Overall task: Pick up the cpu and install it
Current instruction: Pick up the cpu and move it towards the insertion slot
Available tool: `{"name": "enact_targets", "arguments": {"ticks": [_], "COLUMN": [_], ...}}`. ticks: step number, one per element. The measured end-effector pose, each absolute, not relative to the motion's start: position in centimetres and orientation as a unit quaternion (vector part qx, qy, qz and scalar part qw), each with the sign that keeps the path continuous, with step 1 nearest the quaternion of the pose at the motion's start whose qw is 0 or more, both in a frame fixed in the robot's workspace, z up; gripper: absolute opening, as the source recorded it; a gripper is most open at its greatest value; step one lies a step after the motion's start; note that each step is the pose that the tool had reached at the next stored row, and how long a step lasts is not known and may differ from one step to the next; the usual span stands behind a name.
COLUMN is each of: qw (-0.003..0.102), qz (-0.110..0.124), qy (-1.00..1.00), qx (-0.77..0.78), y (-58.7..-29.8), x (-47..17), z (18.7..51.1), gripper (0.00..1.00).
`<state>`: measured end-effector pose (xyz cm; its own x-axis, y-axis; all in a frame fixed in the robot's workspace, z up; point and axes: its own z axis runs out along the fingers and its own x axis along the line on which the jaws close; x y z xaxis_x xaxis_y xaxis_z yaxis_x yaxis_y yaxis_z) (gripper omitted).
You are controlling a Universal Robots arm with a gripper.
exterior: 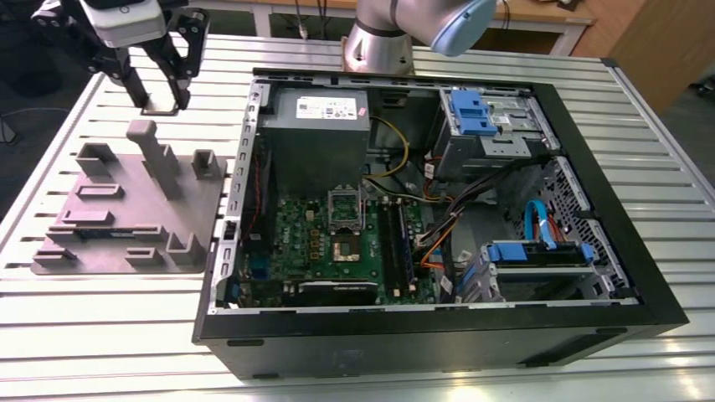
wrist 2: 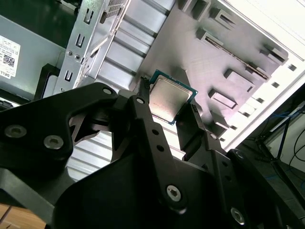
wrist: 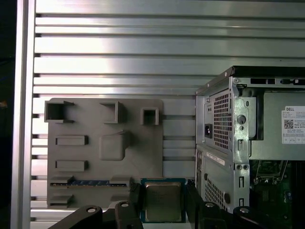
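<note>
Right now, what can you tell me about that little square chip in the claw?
The cpu is a small flat square: dull silver metal top, thin blue-green rim. The gripper holds it by two opposite edges, a black finger on each, in the air near the grey tray, outside the computer case.

Silver arm (exterior: 380,46) extended, end effector (exterior: 162,105) pointing down, black fingers (wrist 2: 145,119) clamped on the cpu (wrist 2: 170,97)

Matt black claw (wrist 2: 167,103); cpu (wrist: 163,202) top dull silver metal.
</note>
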<state>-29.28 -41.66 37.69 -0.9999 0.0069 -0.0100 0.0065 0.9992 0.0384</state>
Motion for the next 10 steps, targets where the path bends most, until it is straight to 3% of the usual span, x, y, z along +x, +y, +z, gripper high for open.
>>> {"name": "enact_targets", "arguments": {"ticks": [10], "qw": [0.005], "qz": [0.019], "qy": [1.0], "qx": [0.003], "y": [-41.66], "x": [-28.95], "z": [37.7], "gripper": [0.47]}}
